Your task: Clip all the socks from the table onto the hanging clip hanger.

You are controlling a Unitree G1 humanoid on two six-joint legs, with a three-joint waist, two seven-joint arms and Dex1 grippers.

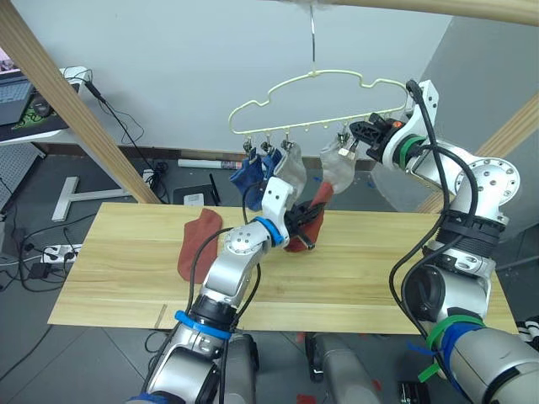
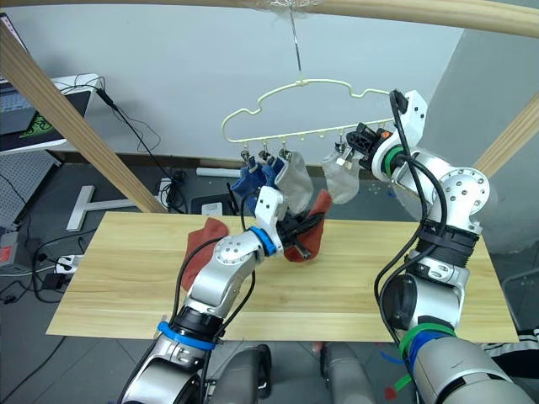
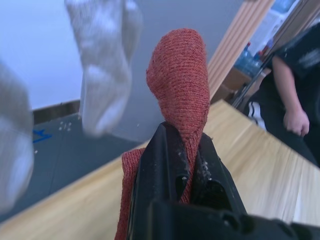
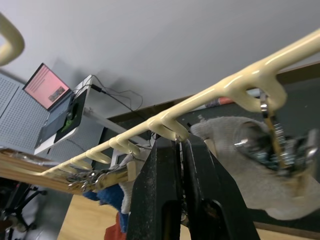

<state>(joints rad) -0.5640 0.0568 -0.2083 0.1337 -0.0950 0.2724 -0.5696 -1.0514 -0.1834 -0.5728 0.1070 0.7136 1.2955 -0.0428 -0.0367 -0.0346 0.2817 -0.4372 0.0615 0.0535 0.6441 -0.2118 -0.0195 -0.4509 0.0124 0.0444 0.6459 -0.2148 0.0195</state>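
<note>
The pale-yellow clip hanger (image 1: 313, 87) hangs from the top beam. Two blue socks (image 1: 250, 180) and two light grey socks (image 1: 291, 172) (image 1: 337, 174) hang from its clips. My left gripper (image 1: 305, 225) is shut on a rust-red sock (image 3: 180, 75), lifted off the table (image 1: 379, 278) below the grey socks. A second rust-red sock (image 1: 198, 244) lies flat on the table to the left. My right gripper (image 4: 181, 145) reaches up to the bar's right part beside a grey sock (image 4: 235, 155). Its fingers are pressed together on a small clip under the bar.
Thick wooden frame poles slant at the left (image 1: 76, 109) and right (image 1: 514, 135), with a beam (image 1: 438, 7) overhead. A person (image 3: 295, 100) stands beyond the table's end. A desk with a laptop (image 1: 17, 93) and floor cables are at the far left.
</note>
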